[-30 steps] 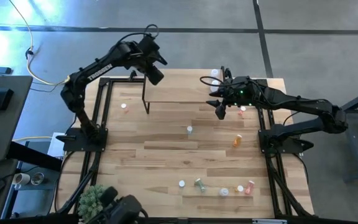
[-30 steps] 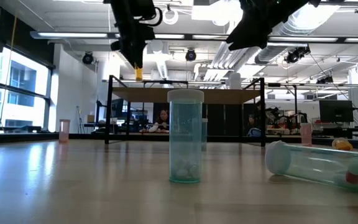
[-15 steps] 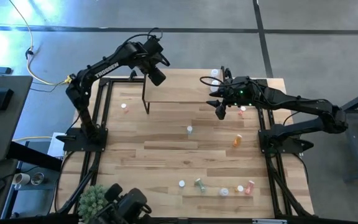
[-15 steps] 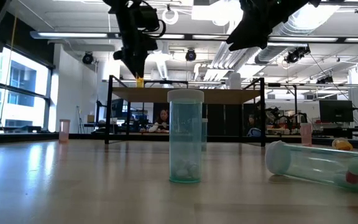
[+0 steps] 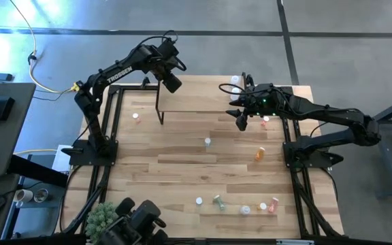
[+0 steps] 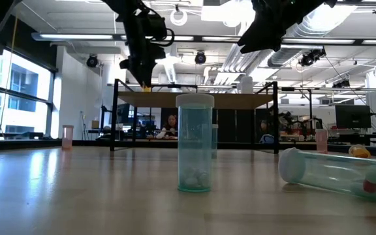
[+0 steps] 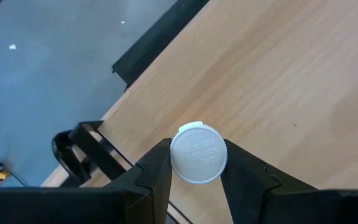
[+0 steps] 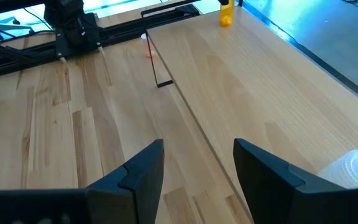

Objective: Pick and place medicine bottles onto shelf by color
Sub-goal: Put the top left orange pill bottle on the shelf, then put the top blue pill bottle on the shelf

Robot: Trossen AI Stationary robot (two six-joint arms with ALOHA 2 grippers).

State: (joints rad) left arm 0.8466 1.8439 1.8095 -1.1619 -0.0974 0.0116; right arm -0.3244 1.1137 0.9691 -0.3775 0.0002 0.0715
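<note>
Pale wood counter [image 5: 182,163] carries the shelf [image 5: 203,102]. Left end effector [image 7: 197,177] hangs above the shelf's far left corner, clenched on an orange bottle [image 8: 226,14]. Right end effector [image 8: 194,165] hovers released over the shelf's right end.

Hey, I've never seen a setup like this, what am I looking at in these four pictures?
Two dark robot arms work at a wooden table, sorting small medicine bottles onto a little raised shelf. One picture looks straight down from above, one looks level across the tabletop, and two come from cameras on the arms' wrists.

The left claw is shut on a bottle; you see its white cap between the fingers, above the shelf's far left corner. From table height the bottle looks orange. The right claw is open and holds nothing, hanging over the shelf's right end.

Other bottles lie scattered on the table, such as a clear upright one and one lying on its side. A white-capped bottle already sits on the shelf.
</note>
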